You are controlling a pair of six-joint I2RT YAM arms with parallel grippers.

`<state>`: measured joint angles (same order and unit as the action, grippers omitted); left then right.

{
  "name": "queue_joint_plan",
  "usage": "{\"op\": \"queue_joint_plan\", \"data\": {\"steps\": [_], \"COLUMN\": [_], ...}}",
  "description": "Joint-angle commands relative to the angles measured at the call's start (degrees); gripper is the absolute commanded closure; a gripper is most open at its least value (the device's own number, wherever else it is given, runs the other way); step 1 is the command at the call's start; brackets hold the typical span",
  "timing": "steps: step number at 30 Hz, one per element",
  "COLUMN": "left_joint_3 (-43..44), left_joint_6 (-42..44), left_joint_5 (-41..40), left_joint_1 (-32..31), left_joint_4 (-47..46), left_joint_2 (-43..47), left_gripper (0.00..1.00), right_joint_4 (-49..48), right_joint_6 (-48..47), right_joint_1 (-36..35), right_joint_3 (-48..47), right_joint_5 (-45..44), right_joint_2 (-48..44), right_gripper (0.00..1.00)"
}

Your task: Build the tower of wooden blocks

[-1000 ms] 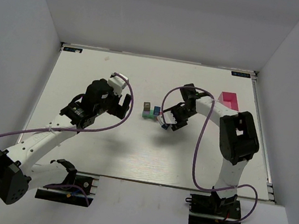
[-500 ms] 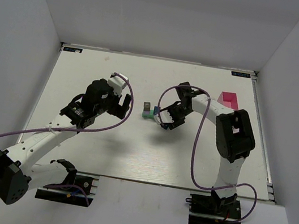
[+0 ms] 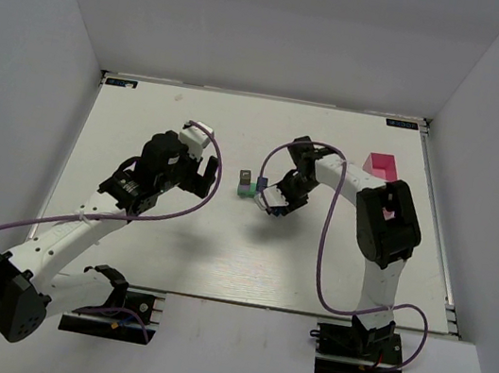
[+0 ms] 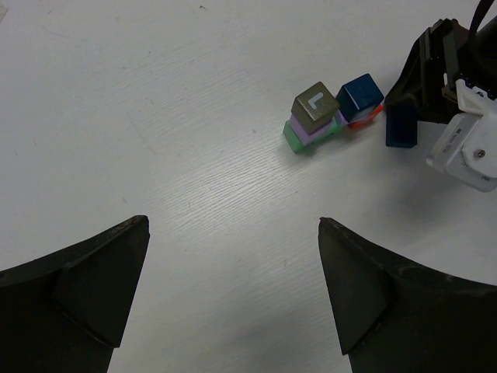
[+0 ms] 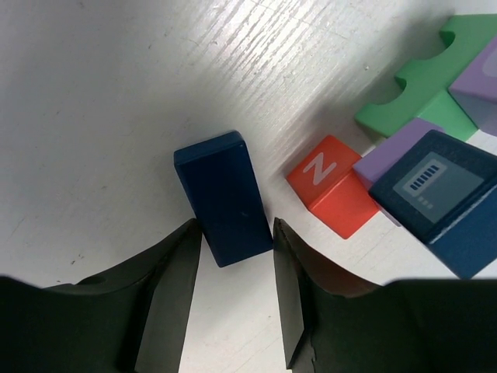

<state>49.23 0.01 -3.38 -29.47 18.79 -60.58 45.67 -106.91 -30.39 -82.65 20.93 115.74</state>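
The tower (image 3: 252, 185) is a small cluster at mid-table: a grey block (image 4: 316, 104) on lilac and green blocks (image 4: 293, 138), with a blue cube (image 4: 359, 95) and a red-orange block (image 5: 334, 185) beside them. My right gripper (image 3: 271, 200) is part open about one end of a dark blue brick (image 5: 224, 198) just right of the cluster, apart from the red-orange block. The brick also shows in the left wrist view (image 4: 401, 126). My left gripper (image 3: 205, 177) is open and empty, left of the cluster, over bare table (image 4: 233, 224).
A pink box (image 3: 382, 165) stands at the back right, behind the right arm. The table's raised white walls close it in at the left, back and right. The purple cables loop beside both arms.
My right gripper has moved a little to the left, towards the cluster, with the dark blue brick not yet gripped. The left arm has not moved.
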Motion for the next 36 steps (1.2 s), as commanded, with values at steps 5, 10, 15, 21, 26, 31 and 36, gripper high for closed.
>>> {"op": "queue_joint_plan", "data": {"steps": [5, 10, 15, 21, 26, 31, 36], "left_joint_3": [1.1, 1.1, 1.1, 0.6, 0.6, 0.1, -0.5], "left_joint_6": [0.3, 0.3, 0.3, 0.3, 0.3, 0.3, 0.8], "left_joint_5": [0.9, 0.3, 0.3, -0.2, -0.2, -0.8, -1.3], "left_joint_1": [0.1, 0.1, 0.1, 0.1, 0.1, 0.1, 0.1], "left_joint_4": [-1.1, -1.1, -1.1, -1.1, -1.1, -1.6, -2.2], "left_joint_2": [2.0, 2.0, 2.7, 3.2, 3.2, 4.3, 4.9], "left_gripper": [0.00, 0.00, 0.00, 0.00, 0.00, 0.00, 0.00], "right_joint_4": [2.6, 2.3, 1.4, 1.0, -0.4, -1.0, -2.5], "right_joint_6": [0.4, 3.1, 5.8, 11.2, 17.5, 27.3, 36.2], "right_joint_1": [-0.7, -1.0, -2.0, -3.3, -4.2, -4.1, -4.0], "right_joint_3": [6.6, 9.3, 11.6, 14.4, 16.3, 17.0, 18.8], "right_joint_5": [-1.0, -0.4, -0.1, 0.3, 1.3, 3.0, 5.3], "right_joint_2": [-3.8, -5.2, -6.2, -7.2, -8.4, -12.1, -21.0], "right_gripper": [0.53, 0.59, 0.61, 0.58, 0.69, 1.00, 1.00]}}
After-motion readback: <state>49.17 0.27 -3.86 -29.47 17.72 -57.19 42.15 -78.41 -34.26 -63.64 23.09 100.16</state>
